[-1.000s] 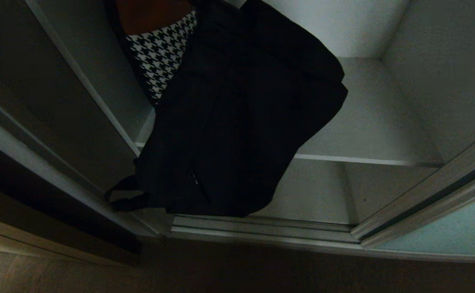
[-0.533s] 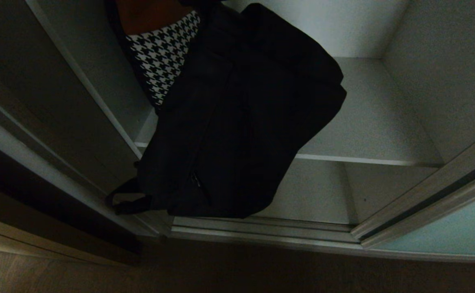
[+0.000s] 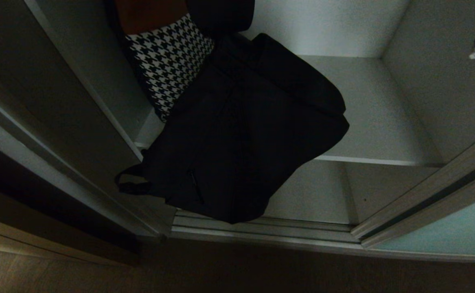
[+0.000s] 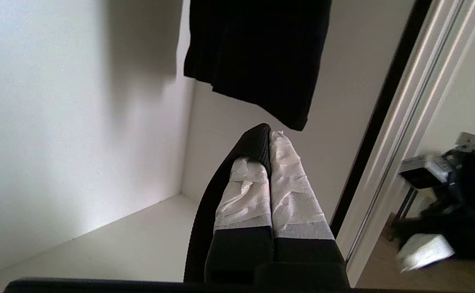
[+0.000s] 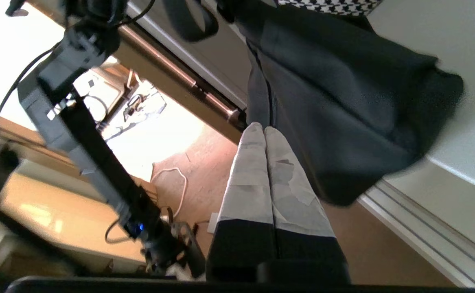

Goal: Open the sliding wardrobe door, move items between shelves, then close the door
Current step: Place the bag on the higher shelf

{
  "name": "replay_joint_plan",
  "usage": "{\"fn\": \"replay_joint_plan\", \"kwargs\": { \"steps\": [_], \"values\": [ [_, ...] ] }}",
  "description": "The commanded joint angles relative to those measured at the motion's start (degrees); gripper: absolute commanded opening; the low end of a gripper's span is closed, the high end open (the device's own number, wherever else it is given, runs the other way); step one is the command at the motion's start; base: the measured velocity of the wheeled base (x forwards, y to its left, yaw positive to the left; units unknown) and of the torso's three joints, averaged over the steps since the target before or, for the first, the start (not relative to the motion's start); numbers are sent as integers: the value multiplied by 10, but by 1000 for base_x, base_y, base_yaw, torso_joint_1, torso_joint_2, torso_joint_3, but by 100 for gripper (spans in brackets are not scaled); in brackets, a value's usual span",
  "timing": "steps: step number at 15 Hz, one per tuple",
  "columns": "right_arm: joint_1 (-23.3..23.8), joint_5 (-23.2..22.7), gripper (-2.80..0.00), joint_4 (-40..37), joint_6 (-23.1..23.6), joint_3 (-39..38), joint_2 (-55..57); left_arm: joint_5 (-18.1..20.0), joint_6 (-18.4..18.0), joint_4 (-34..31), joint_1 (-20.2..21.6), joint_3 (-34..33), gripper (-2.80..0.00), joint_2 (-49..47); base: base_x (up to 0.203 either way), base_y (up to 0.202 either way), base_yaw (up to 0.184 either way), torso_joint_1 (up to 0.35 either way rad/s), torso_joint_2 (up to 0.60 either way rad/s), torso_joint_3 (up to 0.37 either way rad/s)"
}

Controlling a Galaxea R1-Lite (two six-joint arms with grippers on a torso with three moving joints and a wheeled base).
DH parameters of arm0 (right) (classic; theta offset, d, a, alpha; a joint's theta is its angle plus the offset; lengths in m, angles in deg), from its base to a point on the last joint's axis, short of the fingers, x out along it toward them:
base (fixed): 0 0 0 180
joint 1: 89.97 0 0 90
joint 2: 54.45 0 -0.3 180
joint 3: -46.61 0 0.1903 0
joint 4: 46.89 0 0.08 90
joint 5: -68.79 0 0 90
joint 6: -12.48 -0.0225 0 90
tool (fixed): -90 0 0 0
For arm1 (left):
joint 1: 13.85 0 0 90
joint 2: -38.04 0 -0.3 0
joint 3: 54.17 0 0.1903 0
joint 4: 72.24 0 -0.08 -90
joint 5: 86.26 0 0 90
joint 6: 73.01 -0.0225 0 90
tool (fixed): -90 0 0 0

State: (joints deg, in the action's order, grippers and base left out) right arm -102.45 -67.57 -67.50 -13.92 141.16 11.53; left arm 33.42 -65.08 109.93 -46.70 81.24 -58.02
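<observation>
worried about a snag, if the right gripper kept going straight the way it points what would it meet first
Most likely the black bag: the right gripper's shut fingertips point at its lower edge, which hangs over the shelf front. Depth is unclear, so it may just pass beneath.

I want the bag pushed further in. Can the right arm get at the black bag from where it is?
Probably yes. The right gripper, fingers shut and empty, sits just beside the black bag that overhangs the shelf; nothing stands between them, and the sliding door is pulled aside.
</observation>
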Motion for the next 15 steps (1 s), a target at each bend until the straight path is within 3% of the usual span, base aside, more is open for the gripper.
{"fn": "replay_joint_plan", "kwargs": {
  "steps": [1,8,10,15],
  "values": [
    [-65,43,-280,1,0,13,44,2,0,1,0,0,-280,-4,0,0,0,0,0,0],
    [-251,138,-280,-49,42,-14,94,1,-16,2,-12,0,-280,10,0,0,0,0,0,0],
    [-269,156,-280,-48,43,-24,113,2,-21,1,-18,0,-280,19,0,0,0,0,0,0],
    [-259,173,-280,-48,38,-17,70,-3,-22,-2,-43,-1,-280,32,0,0,0,0,0,0]
  ]
}}
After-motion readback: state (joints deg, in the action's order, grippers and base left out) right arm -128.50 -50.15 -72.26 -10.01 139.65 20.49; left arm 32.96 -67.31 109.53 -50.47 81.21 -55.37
